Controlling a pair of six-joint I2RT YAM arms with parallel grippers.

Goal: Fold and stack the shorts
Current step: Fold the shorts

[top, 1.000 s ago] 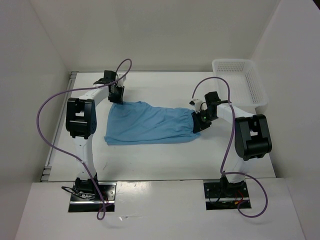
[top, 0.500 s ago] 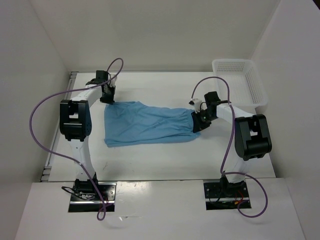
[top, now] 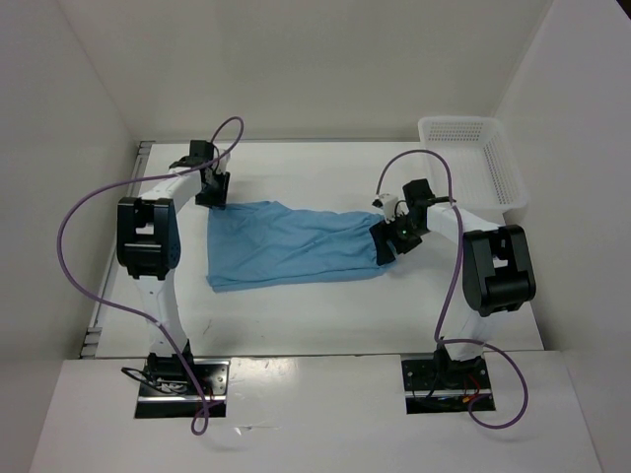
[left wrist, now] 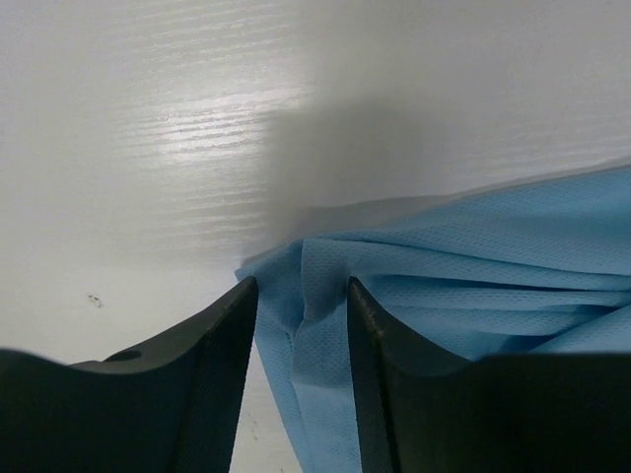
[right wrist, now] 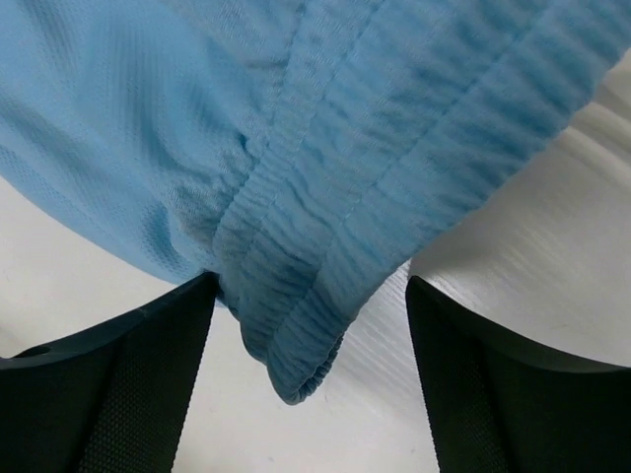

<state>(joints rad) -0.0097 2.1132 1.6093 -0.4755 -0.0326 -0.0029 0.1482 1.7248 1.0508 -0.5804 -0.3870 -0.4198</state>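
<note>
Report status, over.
Left gripper open, astride corner of light blue fabric shorts. Right gripper open, astride gathered waistband. Shorts flat on table. Nothing in the way.

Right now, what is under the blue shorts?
The white table shows all around the shorts, so they are lying on it. The cloth covers the patch right beneath them, so anything hiding under there cannot be seen.

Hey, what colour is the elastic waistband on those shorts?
Light sky blue, matching the shorts; the waistband shows best in the right wrist view.
</note>
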